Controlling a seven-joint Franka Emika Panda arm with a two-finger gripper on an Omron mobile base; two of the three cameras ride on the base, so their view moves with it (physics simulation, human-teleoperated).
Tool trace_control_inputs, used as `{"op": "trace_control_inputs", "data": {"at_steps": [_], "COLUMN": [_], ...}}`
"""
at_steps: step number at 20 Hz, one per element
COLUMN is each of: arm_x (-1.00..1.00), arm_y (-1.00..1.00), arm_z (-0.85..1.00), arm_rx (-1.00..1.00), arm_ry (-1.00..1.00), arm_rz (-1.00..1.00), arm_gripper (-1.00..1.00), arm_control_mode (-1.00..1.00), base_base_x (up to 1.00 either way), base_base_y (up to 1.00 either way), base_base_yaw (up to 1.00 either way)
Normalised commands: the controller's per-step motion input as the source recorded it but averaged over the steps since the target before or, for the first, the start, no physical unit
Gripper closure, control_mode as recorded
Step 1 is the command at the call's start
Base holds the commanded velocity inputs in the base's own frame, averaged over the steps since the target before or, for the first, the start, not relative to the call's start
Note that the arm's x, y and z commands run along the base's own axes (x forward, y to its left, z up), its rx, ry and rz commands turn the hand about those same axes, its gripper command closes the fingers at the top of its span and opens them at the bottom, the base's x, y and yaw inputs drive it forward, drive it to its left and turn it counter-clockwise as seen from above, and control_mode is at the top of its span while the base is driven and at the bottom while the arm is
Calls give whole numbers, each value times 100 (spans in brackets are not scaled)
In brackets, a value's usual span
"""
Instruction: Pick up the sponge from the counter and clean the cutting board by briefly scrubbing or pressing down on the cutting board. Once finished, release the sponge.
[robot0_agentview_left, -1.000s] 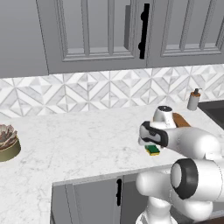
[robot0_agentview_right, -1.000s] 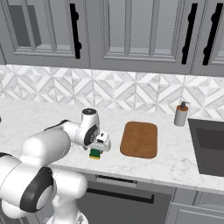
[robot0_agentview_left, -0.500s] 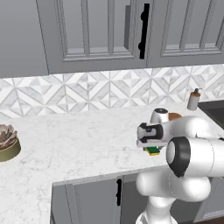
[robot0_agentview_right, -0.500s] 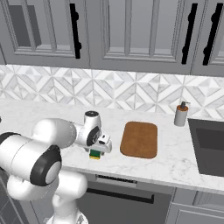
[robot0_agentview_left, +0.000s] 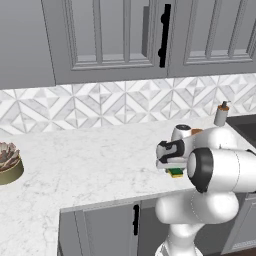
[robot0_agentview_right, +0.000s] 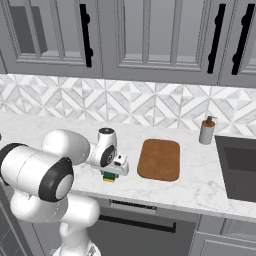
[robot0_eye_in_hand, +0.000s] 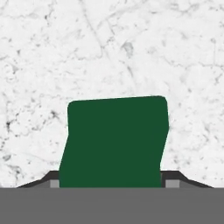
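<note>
Counter (robot0_agentview_right: 210, 175): a broad white marble slab with faint grey veining is seen under grey upper cabinets (robot0_agentview_right: 150, 40), backed by a geometric tile backsplash (robot0_agentview_right: 150, 102).
Arm (robot0_agentview_right: 60, 165): the white arm is bent low over the front part of the counter, with its hand pointed down at the sponge.
Sink (robot0_agentview_right: 240, 167): a dark basin is set into the counter at the right edge of the right base view.
Cutting board (robot0_agentview_right: 159, 159): an orange-brown board with rounded corners is laid flat on the counter, to the right of the hand in the right base view, apart from the sponge.
Bowl (robot0_agentview_left: 7, 164): a round bowl with a spiky plant-like filling is placed at the far left of the counter in the left base view, well apart from the arm.
Soap dispenser (robot0_agentview_right: 206, 131): a small upright pump bottle is placed between the cutting board and the sink, near the backsplash.
Sponge (robot0_eye_in_hand: 114, 141): a small block, dark green on top over a yellow layer, is seen on the counter directly under the hand, left of the cutting board; its green top is slightly skewed in the hand view.
Fingers (robot0_eye_in_hand: 112, 180): the two tips are set against opposite sides of the sponge, closed in on it; whether the sponge is lifted off the counter cannot be told.
</note>
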Motion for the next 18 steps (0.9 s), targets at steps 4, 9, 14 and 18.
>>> {"op": "trace_control_inputs", "data": {"at_steps": [4, 9, 14, 18], "arm_x": [0, 0, 8, 7], "arm_y": [-5, -86, -95, -83], "arm_z": [5, 70, 50, -4], "arm_rx": [0, 3, 0, -4], "arm_ry": [0, -12, -2, 3], "arm_rz": [0, -1, -5, -3], "arm_gripper": [100, 100, 100, 100], "arm_control_mode": [-100, -100, -100, -100], "base_base_x": [0, 0, 0, 0], "base_base_y": [0, 0, 0, 0], "base_base_yaw": [0, 0, 0, 0]}}
